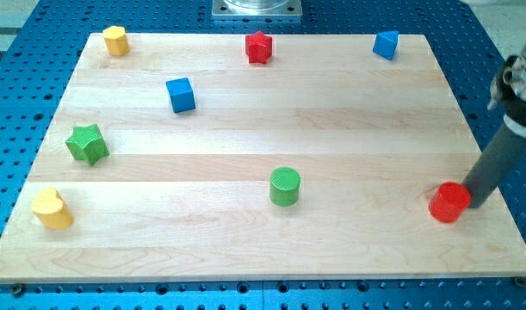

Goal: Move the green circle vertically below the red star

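Note:
The green circle (285, 186) stands on the wooden board in the lower middle of the view. The red star (258, 47) sits near the board's top edge, a little left of the green circle's column. My rod comes in from the view's right; my tip (475, 204) rests at the lower right, touching the right side of a red circle (449, 202), far to the right of the green circle.
A blue cube (181, 95) lies upper left of centre. A green star (87, 144) and a yellow heart (52, 208) are at the left. A yellow block (115, 40) is at top left, a blue block (386, 44) at top right. The board (263, 250) lies on a blue perforated table.

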Available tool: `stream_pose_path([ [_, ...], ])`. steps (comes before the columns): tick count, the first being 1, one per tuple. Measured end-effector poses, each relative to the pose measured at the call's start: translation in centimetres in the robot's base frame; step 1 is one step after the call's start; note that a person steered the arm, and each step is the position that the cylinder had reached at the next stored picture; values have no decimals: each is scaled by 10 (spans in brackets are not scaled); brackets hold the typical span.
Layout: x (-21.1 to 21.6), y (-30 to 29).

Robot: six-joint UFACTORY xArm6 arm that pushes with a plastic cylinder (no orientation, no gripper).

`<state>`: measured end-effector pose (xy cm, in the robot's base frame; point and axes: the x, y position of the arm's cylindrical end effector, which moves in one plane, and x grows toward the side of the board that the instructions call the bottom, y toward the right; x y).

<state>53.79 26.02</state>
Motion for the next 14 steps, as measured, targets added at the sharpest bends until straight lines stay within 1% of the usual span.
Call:
stream_pose_path([
  [1,-12,-11],
  [2,8,-37],
  [3,11,-55],
  [4,-50,-75],
  [5,-47,-135],
  [6,-46,-177],
  [7,0,-206],
  [8,26,-215],
  [9,-30,-181],
  [10,-49,-184],
  [11,6,-230],
  [12,-8,-236],
  [13,-83,-245],
  [14,-120,-342],
])
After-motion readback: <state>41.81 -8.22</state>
